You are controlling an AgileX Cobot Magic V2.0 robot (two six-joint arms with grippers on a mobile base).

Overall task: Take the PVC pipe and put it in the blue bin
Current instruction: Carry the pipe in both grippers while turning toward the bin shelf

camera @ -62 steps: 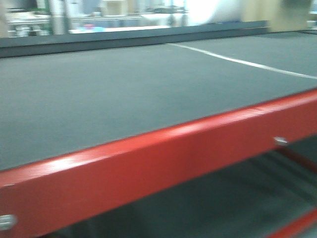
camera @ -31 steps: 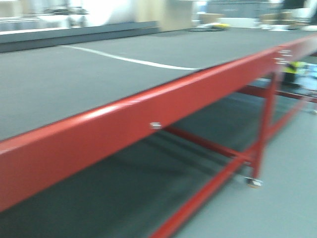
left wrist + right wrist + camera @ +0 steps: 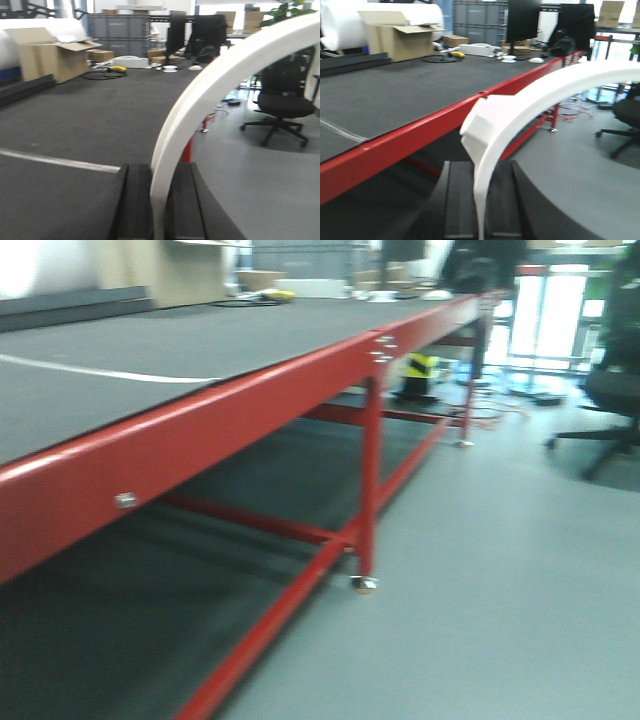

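Carry stage, seemingly — slim white curved PVC pipe clamped between the jaws of the left gripper, a second white plastic arc pinched likewise by the right gripper. Blue bin unseen — next, find it, release above.

red-framed table on grey floor, office chair, perhaps windows.

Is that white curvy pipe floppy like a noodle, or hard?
Probably hard: the PVC pipe holds its arc while sticking out unsupported from the left gripper. Likely light, since it looks slim. Its smooth surface might slip in the grip.
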